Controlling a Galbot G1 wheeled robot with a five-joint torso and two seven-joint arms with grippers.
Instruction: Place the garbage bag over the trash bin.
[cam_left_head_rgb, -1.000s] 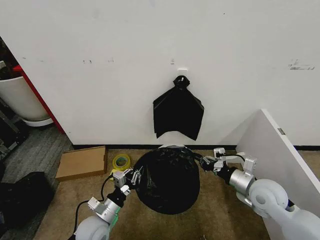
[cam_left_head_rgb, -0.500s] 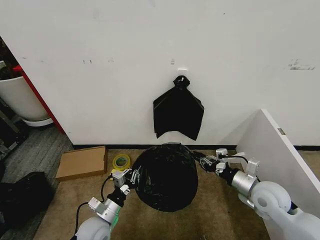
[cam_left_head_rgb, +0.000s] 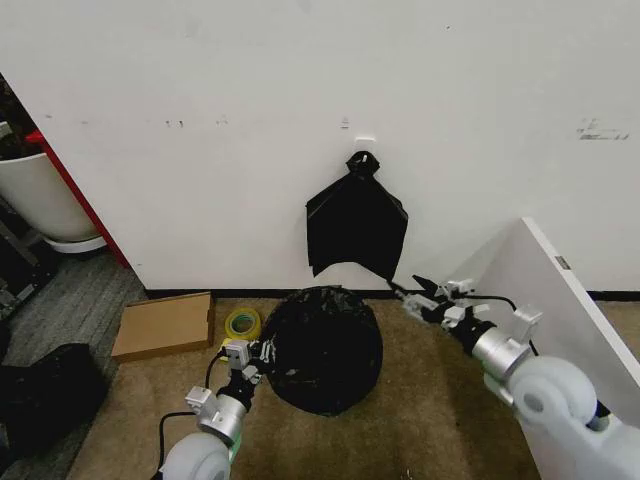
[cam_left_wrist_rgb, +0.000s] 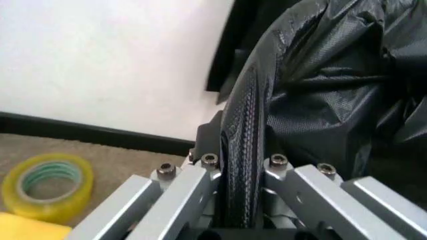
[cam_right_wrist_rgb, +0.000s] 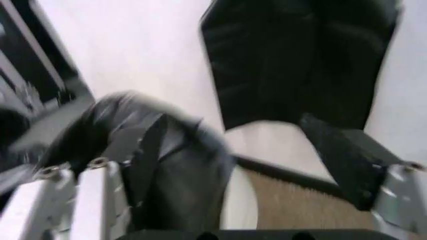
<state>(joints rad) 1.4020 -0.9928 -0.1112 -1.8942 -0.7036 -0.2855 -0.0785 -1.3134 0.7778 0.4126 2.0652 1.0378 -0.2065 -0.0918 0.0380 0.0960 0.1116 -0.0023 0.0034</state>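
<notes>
Glossy black plastic is what matters here: the garbage bag (cam_left_head_rgb: 322, 348) sits on the carpet at six o'clock of the head view, draped over the trash bin, whose cream wall can be made out under it in the right wrist view. The left gripper (cam_left_head_rgb: 250, 362), at the bag's nine o'clock side, is clamped on a fold of the film, which the left wrist view shows pinched between the two metal fingers (cam_left_wrist_rgb: 179, 192). The right gripper (cam_left_head_rgb: 420, 297) is at the bag's two o'clock, clear of the plastic, its jaws spread with nothing between them.

To finish well, I judge the left pinch should pull the hem gently down and outward, not upward, so the thin film neither tears nor lifts off the rim; the free right side may spring back and need smoothing.

Around: a yellow tape roll (cam_left_head_rgb: 242, 323) lies just beside the left gripper at its eleven o'clock, a flat cardboard box (cam_left_head_rgb: 165, 325) farther out at nine. A knotted black bundle (cam_left_head_rgb: 356, 228) hangs on the wall at twelve, near the right gripper's path. A white panel (cam_left_head_rgb: 560, 300) leans at three o'clock, crowding the right arm
</notes>
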